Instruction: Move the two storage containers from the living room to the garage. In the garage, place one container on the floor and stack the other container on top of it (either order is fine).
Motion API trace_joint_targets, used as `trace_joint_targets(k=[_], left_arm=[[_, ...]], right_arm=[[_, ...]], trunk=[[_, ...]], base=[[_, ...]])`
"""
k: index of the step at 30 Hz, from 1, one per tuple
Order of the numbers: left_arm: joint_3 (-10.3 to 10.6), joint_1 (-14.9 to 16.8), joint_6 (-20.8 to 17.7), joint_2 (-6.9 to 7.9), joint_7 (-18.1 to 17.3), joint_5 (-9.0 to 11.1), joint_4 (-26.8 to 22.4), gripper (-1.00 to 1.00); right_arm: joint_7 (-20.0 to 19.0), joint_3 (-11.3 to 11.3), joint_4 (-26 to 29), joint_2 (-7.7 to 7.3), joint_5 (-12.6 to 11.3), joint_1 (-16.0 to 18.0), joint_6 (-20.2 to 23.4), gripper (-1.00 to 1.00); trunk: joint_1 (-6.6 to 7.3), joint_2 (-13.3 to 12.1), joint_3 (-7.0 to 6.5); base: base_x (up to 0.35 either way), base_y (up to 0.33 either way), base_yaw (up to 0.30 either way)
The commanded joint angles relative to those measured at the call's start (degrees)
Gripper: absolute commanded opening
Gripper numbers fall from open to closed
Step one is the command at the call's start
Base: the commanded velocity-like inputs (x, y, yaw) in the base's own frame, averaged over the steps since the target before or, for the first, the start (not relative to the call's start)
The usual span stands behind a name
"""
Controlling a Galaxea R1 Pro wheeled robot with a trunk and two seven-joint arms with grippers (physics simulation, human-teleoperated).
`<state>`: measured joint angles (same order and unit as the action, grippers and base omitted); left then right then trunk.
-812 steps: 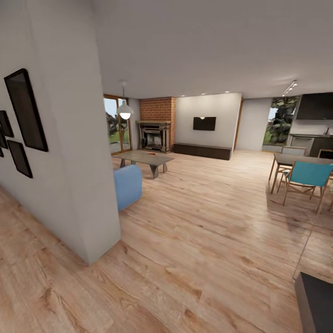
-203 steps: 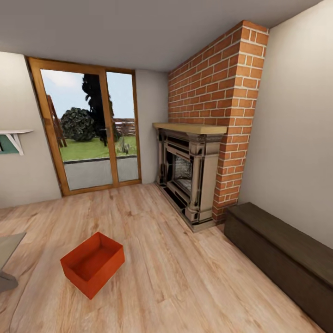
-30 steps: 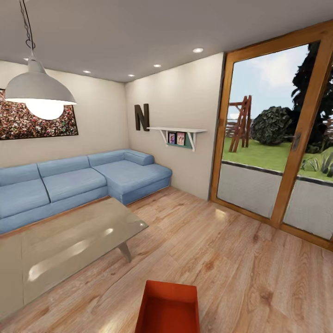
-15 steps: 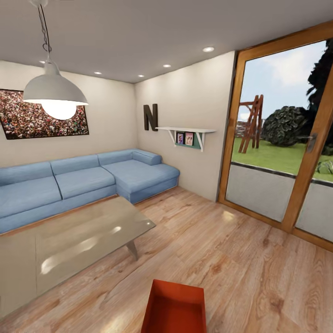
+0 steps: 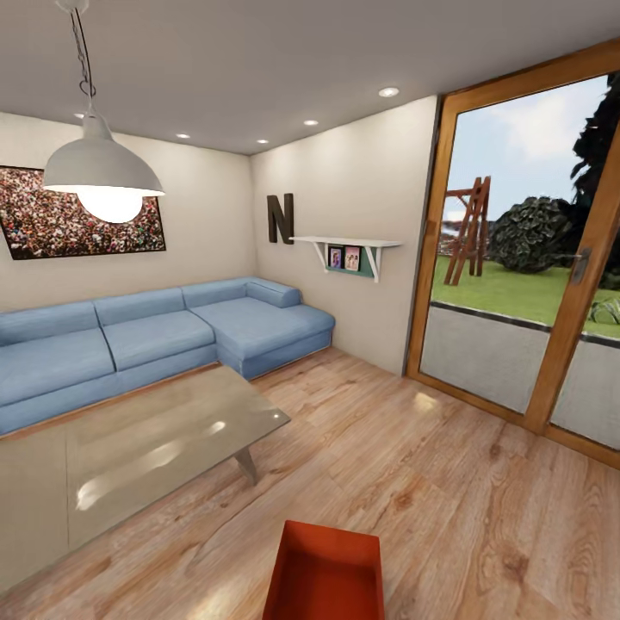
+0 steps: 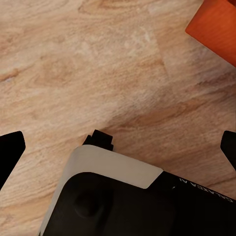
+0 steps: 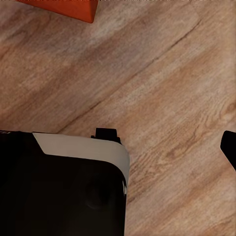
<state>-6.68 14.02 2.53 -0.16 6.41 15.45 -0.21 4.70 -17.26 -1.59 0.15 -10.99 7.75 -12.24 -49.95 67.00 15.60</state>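
One red-orange open-top storage container [image 5: 327,573] sits on the living room's light wood-plank floor, at the bottom edge of the head view just ahead of me. A corner of it appears in the left wrist view [image 6: 216,27], and an edge of it in the right wrist view [image 7: 64,7]. My left gripper [image 6: 118,147] hangs over bare planks, open, its black fingertips [image 6: 10,150] wide apart with nothing between them. My right gripper [image 7: 118,147] is also over bare planks and open, with one fingertip [image 7: 229,146] showing at the frame's edge. The other container and the garage are out of view.
A glass-topped coffee table [image 5: 129,456] stands to the container's left, with a blue sectional sofa [image 5: 155,336] behind it. Wood-framed glass doors [image 5: 534,327] are on the right. A pendant lamp [image 5: 102,176] hangs at the upper left. My black-and-white base [image 6: 113,196] shows under both wrists.
Since a second ago the whole head view has shifted slightly, so the camera moved. Over the last half second nothing has visibly changed.
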Motion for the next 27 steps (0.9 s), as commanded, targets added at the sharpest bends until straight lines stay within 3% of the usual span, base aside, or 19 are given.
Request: trace_joint_targets(k=[1, 15, 27], left_arm=[[-0.4, 0.0, 0.2, -0.02, 0.1, 0.0, 0.0, 1.00], [-0.4, 0.0, 0.2, -0.02, 0.1, 0.0, 0.0, 1.00], [-0.4, 0.0, 0.2, -0.02, 0.1, 0.1, 0.0, 1.00]], right_arm=[[0.0, -0.5, -0.2, 0.02, -0.5, 0.1, -0.3, 1.00], [0.1, -0.4, -0.2, 0.11, -0.6, 0.1, -0.4, 1.00], [0.1, -0.4, -0.2, 0.11, -0.6, 0.1, -0.3, 1.00]], trunk=[[0.00, 0.0, 0.07], [0.00, 0.0, 0.07], [0.00, 0.0, 0.07]], base=[[0.000, 0.000, -0.008], [0.000, 0.000, -0.226], [0.001, 0.001, -0.023]])
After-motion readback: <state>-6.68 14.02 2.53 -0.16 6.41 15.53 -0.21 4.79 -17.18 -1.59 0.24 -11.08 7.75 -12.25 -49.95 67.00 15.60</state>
